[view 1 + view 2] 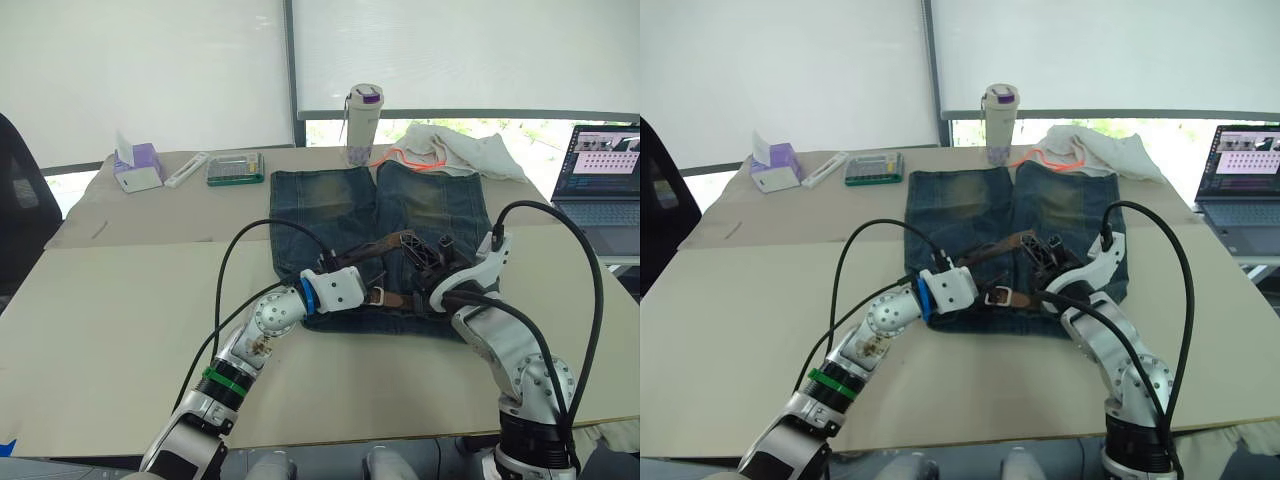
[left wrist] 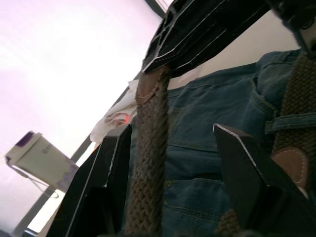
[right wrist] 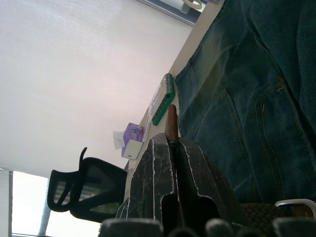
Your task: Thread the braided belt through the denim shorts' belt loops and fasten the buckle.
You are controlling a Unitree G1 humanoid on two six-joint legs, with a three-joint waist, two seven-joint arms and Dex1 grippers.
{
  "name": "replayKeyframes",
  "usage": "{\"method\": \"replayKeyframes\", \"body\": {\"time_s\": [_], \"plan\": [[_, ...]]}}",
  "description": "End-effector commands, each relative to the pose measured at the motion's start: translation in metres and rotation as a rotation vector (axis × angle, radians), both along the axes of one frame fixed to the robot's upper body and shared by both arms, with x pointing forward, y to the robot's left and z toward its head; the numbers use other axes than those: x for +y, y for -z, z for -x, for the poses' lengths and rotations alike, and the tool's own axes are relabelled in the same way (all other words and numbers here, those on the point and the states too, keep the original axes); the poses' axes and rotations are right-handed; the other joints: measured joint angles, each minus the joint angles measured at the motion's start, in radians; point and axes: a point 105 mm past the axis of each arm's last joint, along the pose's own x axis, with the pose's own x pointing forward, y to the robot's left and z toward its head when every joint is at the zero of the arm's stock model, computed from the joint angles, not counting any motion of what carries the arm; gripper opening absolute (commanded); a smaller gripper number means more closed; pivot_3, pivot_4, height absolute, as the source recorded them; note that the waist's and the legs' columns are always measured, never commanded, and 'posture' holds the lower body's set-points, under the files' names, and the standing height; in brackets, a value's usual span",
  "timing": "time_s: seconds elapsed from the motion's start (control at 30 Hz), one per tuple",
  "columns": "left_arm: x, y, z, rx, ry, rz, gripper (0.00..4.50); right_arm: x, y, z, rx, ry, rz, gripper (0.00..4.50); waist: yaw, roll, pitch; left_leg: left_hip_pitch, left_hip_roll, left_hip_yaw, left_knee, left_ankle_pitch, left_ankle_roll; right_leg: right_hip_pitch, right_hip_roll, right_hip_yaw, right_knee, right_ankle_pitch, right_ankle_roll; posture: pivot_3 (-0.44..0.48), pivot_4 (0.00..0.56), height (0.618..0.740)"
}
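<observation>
Lying flat on the worktop (image 1: 120,330), the denim shorts (image 1: 420,205) are spreading their legs away from the robot, with the waistband nearest it. The braided belt (image 1: 375,250) is running along that waistband, and 1 length is lifting off the denim toward the right gripper (image 1: 428,252). In the right wrist view, its 2 fingers (image 3: 163,173) are pressing together on the belt's brown tip, which is sticking out just past them. The left gripper (image 2: 173,163) is hovering at the waistband with its fingers (image 2: 116,168) standing apart, the braided strap passing between them without being pinched. The buckle (image 1: 997,296) is lying on the waistband between the 2 grippers. A belt loop (image 2: 291,122) is crossing over the strap beside the left fingers. Beyond the shorts, a tumbler (image 1: 364,122) and a white cloth (image 1: 460,150) are sitting on the worktop.
</observation>
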Motion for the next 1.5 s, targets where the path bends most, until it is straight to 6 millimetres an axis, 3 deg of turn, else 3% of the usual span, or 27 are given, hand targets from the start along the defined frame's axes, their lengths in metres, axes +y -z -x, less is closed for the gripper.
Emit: {"method": "replayKeyframes", "body": {"time_s": [0.03, 0.13, 0.27, 0.3, 0.53, 0.87, 0.93, 1.0, 1.03, 1.13, 1.33, 1.5], "plan": [[0.004, -0.02, -0.004, -0.102, -0.031, 0.04, 2.78, 0.003, -0.016, 0.006, -0.071, -0.012, -0.028, 0.0, 0.0, 0.0, 0.0, 0.0, 0.0, 0.0, 0.0, 0.0, 0.0, 0.0, 0.0, 0.0, 0.0, 0.0, 0.0, 0.0, 0.15, 0.74], [0.007, -0.013, -0.011, -0.118, -0.064, 0.002, 2.78, 0.005, -0.017, 0.009, -0.075, -0.031, -0.027, 0.0, 0.0, 0.0, 0.0, 0.0, 0.0, 0.0, 0.0, 0.0, 0.0, 0.0, 0.0, 0.0, 0.0, 0.0, 0.0, 0.0, 0.15, 0.74], [0.006, -0.021, -0.009, -0.184, -0.058, 0.022, 2.78, 0.005, -0.017, 0.01, -0.073, -0.03, -0.033, 0.0, 0.0, 0.0, 0.0, 0.0, 0.0, 0.0, 0.0, 0.0, 0.0, 0.0, 0.0, 0.0, 0.0, 0.0, 0.0, 0.0, 0.15, 0.74], [0.004, -0.019, -0.008, -0.184, -0.044, 0.014, 2.24, 0.005, -0.016, 0.01, -0.072, -0.031, -0.032, 0.0, 0.0, 0.0, 0.0, 0.0, 0.0, 0.0, 0.0, 0.0, 0.0, 0.0, 0.0, 0.0, 0.0, 0.0, 0.0, 0.0, 0.15, 0.74], [0.0, -0.021, 0.0, -0.219, 0.006, 0.028, 0.01, 0.005, -0.016, 0.01, -0.064, -0.03, -0.034, 0.0, 0.0, 0.0, 0.0, 0.0, 0.0, 0.0, 0.0, 0.0, 0.0, 0.0, 0.0, 0.0, 0.0, 0.0, 0.0, 0.0, 0.15, 0.74], [0.001, -0.017, -0.002, -0.228, 0.001, 0.02, 0.01, 0.006, -0.017, 0.013, -0.084, -0.053, -0.003, 0.0, 0.0, 0.0, 0.0, 0.0, 0.0, 0.0, 0.0, 0.0, 0.0, 0.0, 0.0, 0.0, 0.0, 0.0, 0.0, 0.0, 0.15, 0.74], [0.006, -0.015, -0.005, -0.22, -0.02, 0.019, 0.0, 0.006, -0.02, 0.016, -0.13, -0.074, 0.054, 0.78, 0.001, 0.0, 0.0, 0.0, 0.0, 0.0, 0.0, 0.0, 0.0, 0.0, 0.0, 0.0, 0.0, 0.0, 0.0, 0.0, 0.15, 0.74], [0.012, -0.013, -0.009, -0.2, -0.047, 0.025, 0.0, 0.006, -0.024, 0.024, -0.242, -0.121, 0.258, 1.47, 0.001, 0.0, 0.0, 0.0, 0.0, 0.0, 0.0, 0.0, 0.0, 0.0, 0.0, 0.0, 0.0, 0.0, 0.0, 0.0, 0.15, 0.74], [0.017, -0.011, -0.011, -0.183, -0.061, 0.033, 0.0, 0.006, -0.021, 0.029, -0.309, -0.145, 0.441, 1.76, 0.001, 0.001, 0.0, 0.0, -0.001, 0.001, 0.0, 0.0, 0.0, 0.0, -0.001, 0.0, 0.0, 0.0, 0.0, 0.0, 0.15, 0.74], [0.031, -0.002, -0.012, -0.137, -0.076, 0.025, 0.0, 0.001, 0.008, 0.044, -0.418, -0.282, 0.929, 2.86, 0.001, 0.001, 0.0, -0.001, -0.002, 0.001, 0.001, 0.0, 0.0, 0.0, -0.001, -0.001, -0.001, -0.003, 0.005, 0.0, 0.15, 0.74], [0.047, 0.007, -0.008, -0.102, -0.066, -0.002, 0.0, -0.012, 0.059, 0.048, -0.586, -0.459, 1.519, 2.86, -0.003, 0.0, 0.001, 0.0, 0.0, 0.002, 0.0, 0.0, -0.001, 0.0, 0.0, -0.001, -0.001, -0.005, 0.009, 0.0, 0.15, 0.74], [0.051, 0.015, 0.004, -0.108, 0.009, -0.046, 0.0, -0.005, 0.07, 0.043, -0.69, -0.467, 1.625, 2.86, 0.0, -0.001, 0.001, 0.001, 0.0, 0.002, 0.0, 0.001, -0.001, 0.0, 0.0, -0.001, -0.001, -0.005, 0.009, 0.0, 0.15, 0.74]]}}
